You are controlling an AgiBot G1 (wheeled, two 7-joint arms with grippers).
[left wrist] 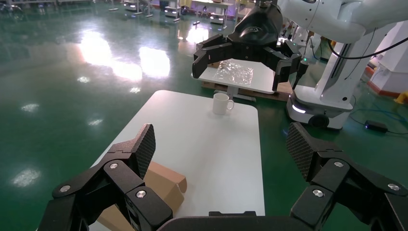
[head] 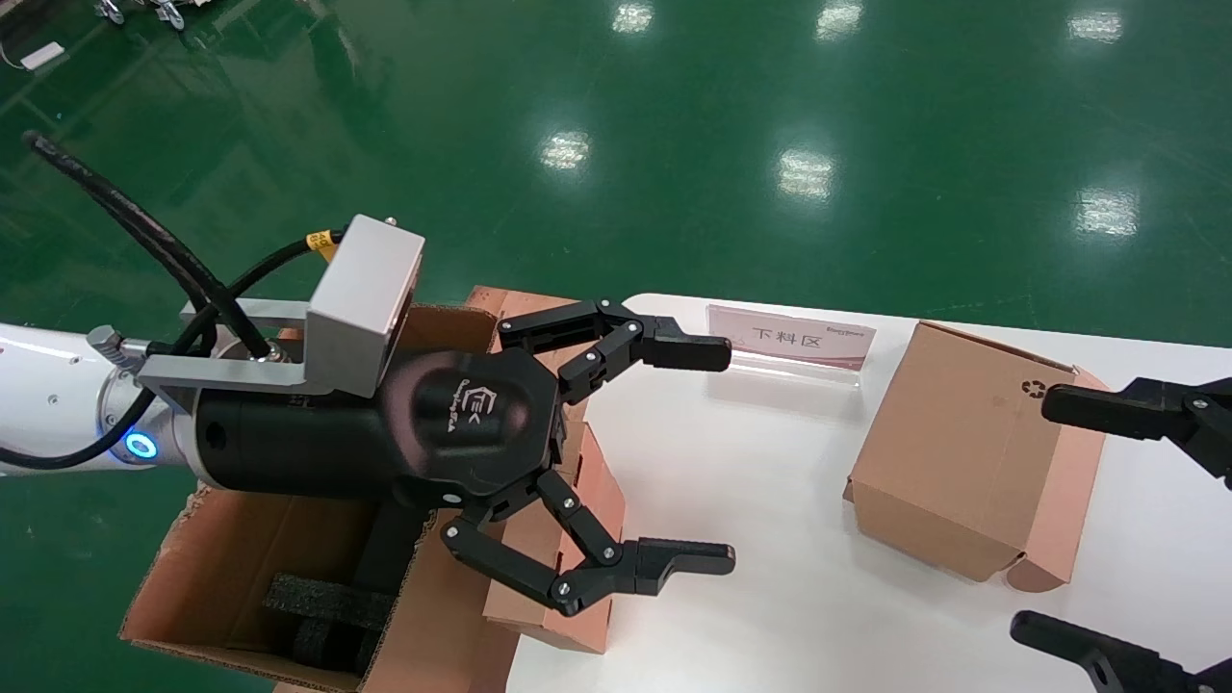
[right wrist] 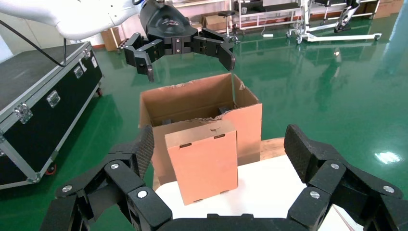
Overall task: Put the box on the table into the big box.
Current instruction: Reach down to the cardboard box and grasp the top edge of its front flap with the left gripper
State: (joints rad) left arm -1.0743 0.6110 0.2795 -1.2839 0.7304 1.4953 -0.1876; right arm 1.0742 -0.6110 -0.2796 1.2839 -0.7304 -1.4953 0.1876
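— Where is the small plain brown cardboard box (right wrist: 204,161) with the tab slots?
— Upright on the white smooth tabletop (head: 770,577), at its left edge, just beside the large brown cardboard carton (head: 221,568) with ragged top edges. Touching or apart: cannot tell.
— Inside the carton?
— Black foam blocks (head: 318,602), lying low.
— And the left gripper (head: 724,455)?
— Hovers above the small box and the carton's rim, fingers spread wide, holding nothing.
— And the right gripper (head: 1030,515)?
— Over the table's right side, fingers also wide apart and empty, close to a second cardboard box (head: 962,452) marked with a black recycling symbol.
— Anything else?
— A white-and-pink placard (head: 789,337) with printed characters near the far edge. Glossy green floor (head: 674,144) all around.
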